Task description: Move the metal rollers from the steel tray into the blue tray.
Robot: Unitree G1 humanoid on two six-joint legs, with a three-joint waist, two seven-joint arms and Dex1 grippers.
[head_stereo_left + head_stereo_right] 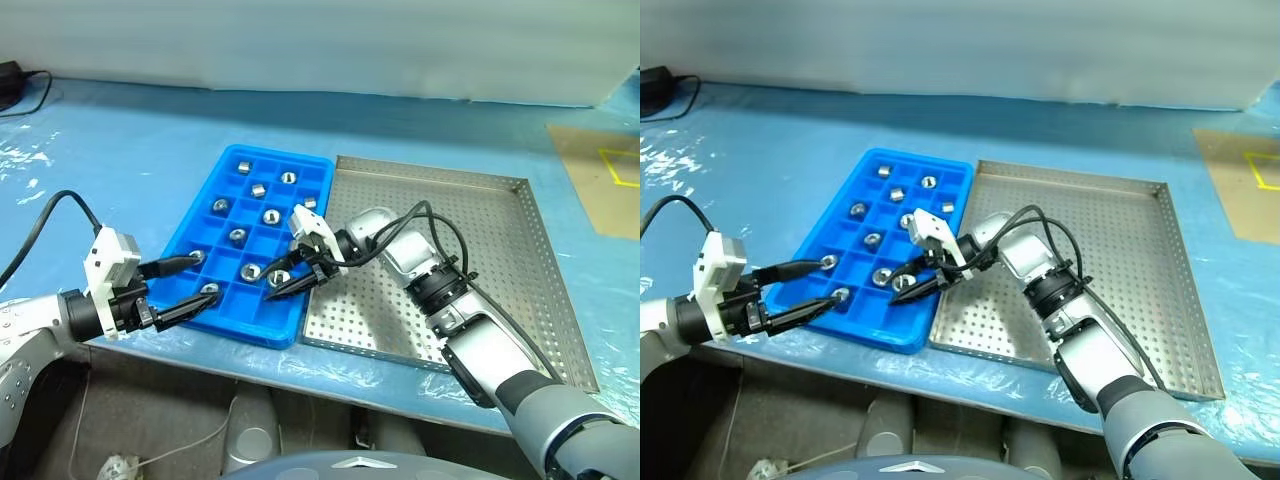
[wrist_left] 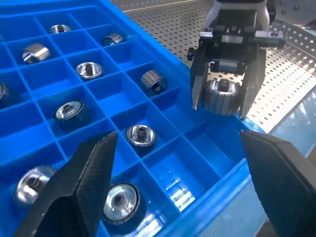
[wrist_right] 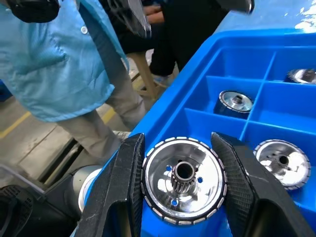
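The blue tray (image 1: pixel 280 152) lies left of the steel tray (image 1: pixel 470 250), rims touching. Several metal rollers (image 1: pixel 270 215) sit singly in its compartments. My right gripper (image 1: pixel 283 285) is shut on one roller (image 2: pixel 222 94), holding it just above the blue tray's near right corner. The right wrist view shows that roller (image 3: pixel 182 180) clamped between both fingers, hub facing the camera. My left gripper (image 1: pixel 205 275) is open with nothing between its fingers, hovering at the blue tray's near left corner and pointing toward the right gripper. The visible part of the steel tray's perforated floor holds no rollers.
A black cable and adapter (image 1: pixel 12 82) lie at the far left of the blue-covered table. A brown board with yellow tape (image 1: pixel 600 175) is at the right. The table's front edge runs just below both trays. A person in a light blue coat (image 3: pixel 59 54) stands beyond that edge.
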